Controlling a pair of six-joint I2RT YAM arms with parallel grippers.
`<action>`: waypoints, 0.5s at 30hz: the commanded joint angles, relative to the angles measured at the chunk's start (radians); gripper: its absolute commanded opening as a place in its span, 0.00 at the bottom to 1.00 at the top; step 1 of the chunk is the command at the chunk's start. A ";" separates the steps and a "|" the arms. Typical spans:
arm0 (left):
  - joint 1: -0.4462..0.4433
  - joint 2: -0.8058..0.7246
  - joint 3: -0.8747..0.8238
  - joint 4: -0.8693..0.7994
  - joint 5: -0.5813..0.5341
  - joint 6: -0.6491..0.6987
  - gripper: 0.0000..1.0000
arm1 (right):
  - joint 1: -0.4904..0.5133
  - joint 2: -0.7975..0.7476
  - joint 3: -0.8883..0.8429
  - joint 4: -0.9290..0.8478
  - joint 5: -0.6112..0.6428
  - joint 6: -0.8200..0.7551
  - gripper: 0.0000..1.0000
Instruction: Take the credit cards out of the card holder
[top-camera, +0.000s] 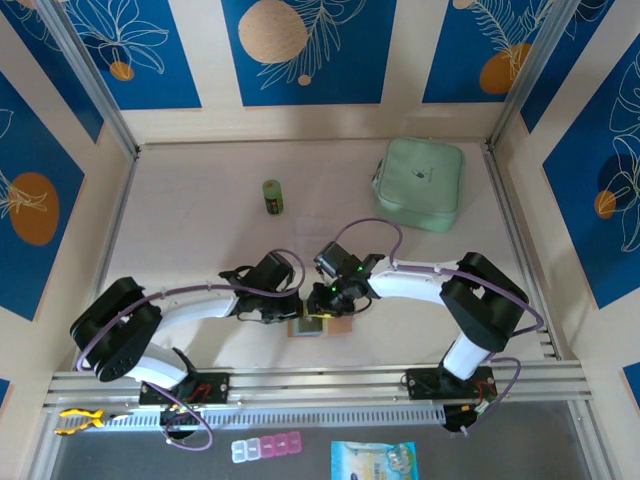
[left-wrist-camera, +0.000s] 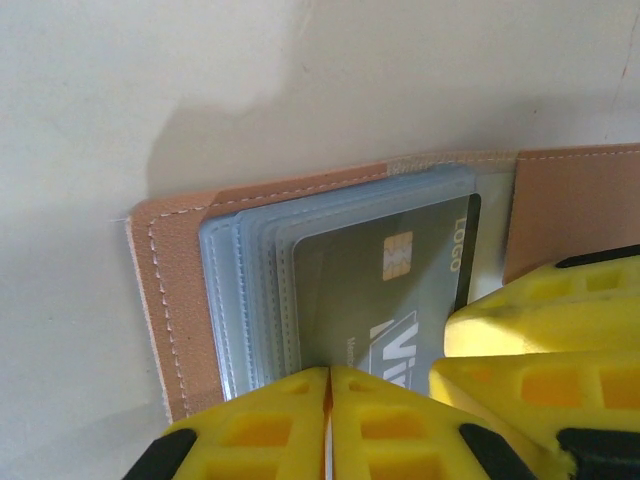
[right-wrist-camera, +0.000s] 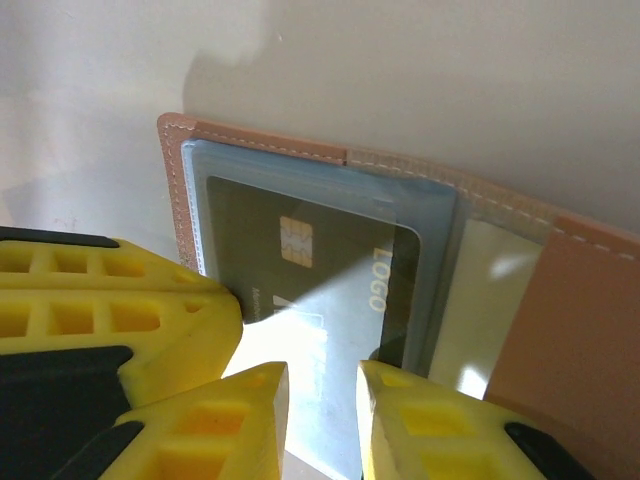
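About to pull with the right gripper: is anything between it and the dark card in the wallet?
The clear pocket lies over the dark card. The right gripper hangs open over its near edge, nothing else between. The left gripper sits shut at the wallet beside it, not across the path.

White shells and black joints on the left arm (top-camera: 190, 305) and right arm (top-camera: 420, 280), purple cables (top-camera: 375, 224) alongside; black bases (top-camera: 185, 390) at seven and five o'clock. The left gripper (left-wrist-camera: 328, 382) has yellow waffled fingers.

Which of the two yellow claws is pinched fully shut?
The left gripper: its fingers touch each other, while the right gripper shows a gap between its fingers.
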 joint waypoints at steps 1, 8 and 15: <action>-0.009 0.014 -0.008 -0.049 -0.029 0.019 0.09 | -0.005 0.015 -0.014 -0.013 -0.018 -0.001 0.26; -0.010 0.010 -0.009 -0.059 -0.034 0.024 0.09 | -0.005 0.014 -0.006 -0.104 0.053 -0.013 0.26; -0.009 0.008 -0.011 -0.064 -0.042 0.026 0.10 | -0.004 -0.006 -0.011 -0.116 0.067 -0.014 0.27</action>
